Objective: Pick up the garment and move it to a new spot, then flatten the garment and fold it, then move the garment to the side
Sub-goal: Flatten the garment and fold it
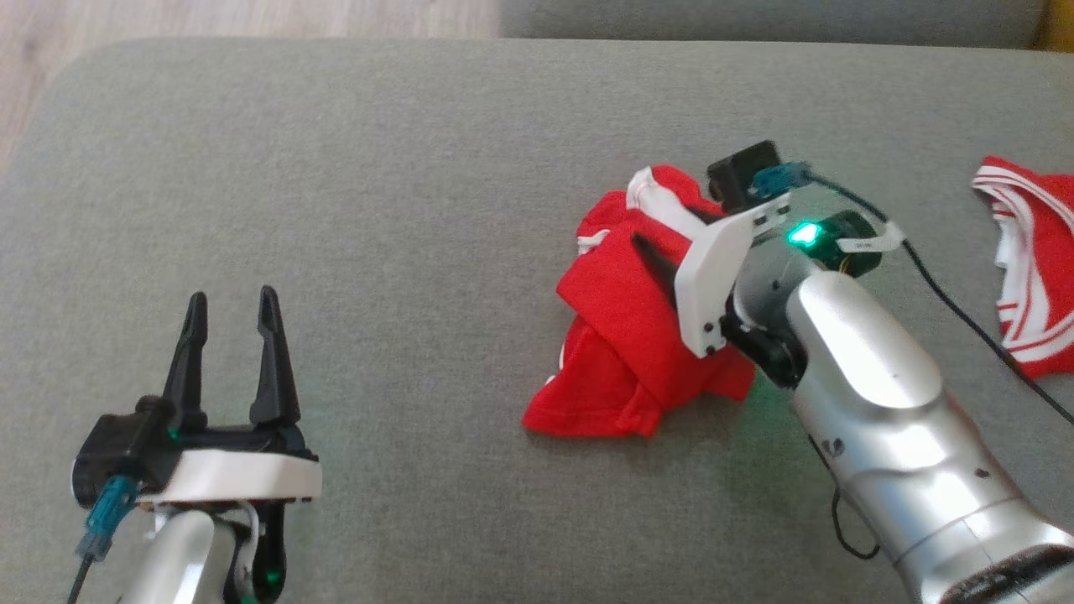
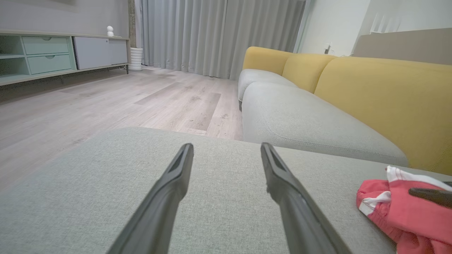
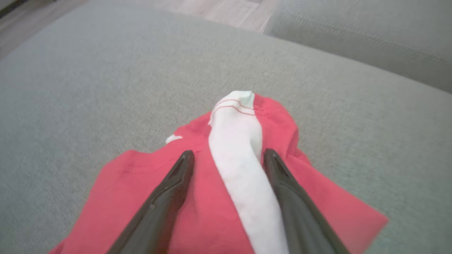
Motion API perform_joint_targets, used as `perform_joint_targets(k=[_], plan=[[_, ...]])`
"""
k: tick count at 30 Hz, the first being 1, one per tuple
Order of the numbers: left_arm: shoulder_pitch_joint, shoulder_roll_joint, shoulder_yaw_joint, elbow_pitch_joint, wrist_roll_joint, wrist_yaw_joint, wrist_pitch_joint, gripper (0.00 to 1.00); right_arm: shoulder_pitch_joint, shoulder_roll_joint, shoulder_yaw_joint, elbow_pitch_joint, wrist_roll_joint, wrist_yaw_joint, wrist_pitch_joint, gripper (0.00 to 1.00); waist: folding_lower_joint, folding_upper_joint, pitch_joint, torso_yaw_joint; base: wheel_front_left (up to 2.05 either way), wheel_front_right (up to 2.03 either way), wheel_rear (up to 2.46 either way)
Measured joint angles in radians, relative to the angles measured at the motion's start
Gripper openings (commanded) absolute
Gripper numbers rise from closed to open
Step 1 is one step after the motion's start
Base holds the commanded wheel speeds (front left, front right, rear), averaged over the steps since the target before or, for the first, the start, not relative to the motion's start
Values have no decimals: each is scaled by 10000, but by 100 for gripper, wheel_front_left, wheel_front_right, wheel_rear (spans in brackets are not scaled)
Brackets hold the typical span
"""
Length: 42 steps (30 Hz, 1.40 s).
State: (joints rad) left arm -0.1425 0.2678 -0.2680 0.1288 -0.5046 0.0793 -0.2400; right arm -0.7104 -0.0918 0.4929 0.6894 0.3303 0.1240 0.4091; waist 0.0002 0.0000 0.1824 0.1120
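Observation:
The garment is a crumpled red piece with white trim, lying in a heap on the grey cushion right of centre. My right gripper hovers just over its upper part, open. In the right wrist view the right gripper straddles a white band of the garment, and I cannot tell whether the fingers touch the cloth. My left gripper stands open and empty at the lower left, well apart from the heap. The left wrist view has the left gripper over bare cushion and the garment at the right edge.
A second red and white striped garment lies at the cushion's right edge. A black cable runs from my right wrist across the cushion. A grey and yellow sofa stands beyond, with wooden floor to the left.

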Motion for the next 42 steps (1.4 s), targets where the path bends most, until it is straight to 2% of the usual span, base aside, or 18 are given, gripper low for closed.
perform_joint_targets(k=[6,7,8,13,17,21,25,29,33,37,41,42], plan=[[-182,-109,4,295,0,-105,-50,100,-419,148,671,1668,52,0,-123,98,-1,0,46,248,0,0,0],[-181,-134,4,311,0,-109,-82,100,-470,150,757,1854,98,0,-165,39,-2,0,29,263,0,0,0],[-181,-161,8,326,0,-163,-82,100,-518,151,836,1987,146,0,-343,0,-2,0,14,272,0,0,0],[-178,-209,73,343,15,-176,-92,100,-807,157,1185,2067,541,0,-1390,0,-2,0,-106,196,0,0,0],[-157,-199,144,336,29,-173,-94,100,-1248,157,1480,1540,901,0,-2330,0,-2,0,-295,84,0,0,0],[-154,-188,171,278,31,-167,-96,100,-1695,150,1898,587,1430,0,-2947,0,-2,0,-430,-1,0,0,0],[-107,-155,184,192,59,-77,-121,100,-2219,167,2441,-1331,2742,0,-3954,0,-3,0,-572,-91,0,0,0],[78,-52,284,21,59,-27,-121,100,-2687,165,2801,-2259,3007,0,-4533,0,-3,0,-661,-224,0,0,0],[110,-50,284,-48,59,10,-121,100,-2288,-180,2765,-1977,3018,0,-4648,0,-3,0,-709,-270,0,0,0],[111,-52,224,-48,58,8,-121,100,-609,-955,2615,-936,3250,0,-4646,0,-2,0,-683,-222,0,0,0],[106,-52,142,-44,58,-2,-121,100,889,-1344,2418,412,3490,0,-4667,0,-1,0,-593,-186,0,0,0],[105,-50,142,-42,56,-2,-121,100,1000,-1409,2391,736,3469,0,-4742,17,-2,0,-588,-181,0,0,0]])
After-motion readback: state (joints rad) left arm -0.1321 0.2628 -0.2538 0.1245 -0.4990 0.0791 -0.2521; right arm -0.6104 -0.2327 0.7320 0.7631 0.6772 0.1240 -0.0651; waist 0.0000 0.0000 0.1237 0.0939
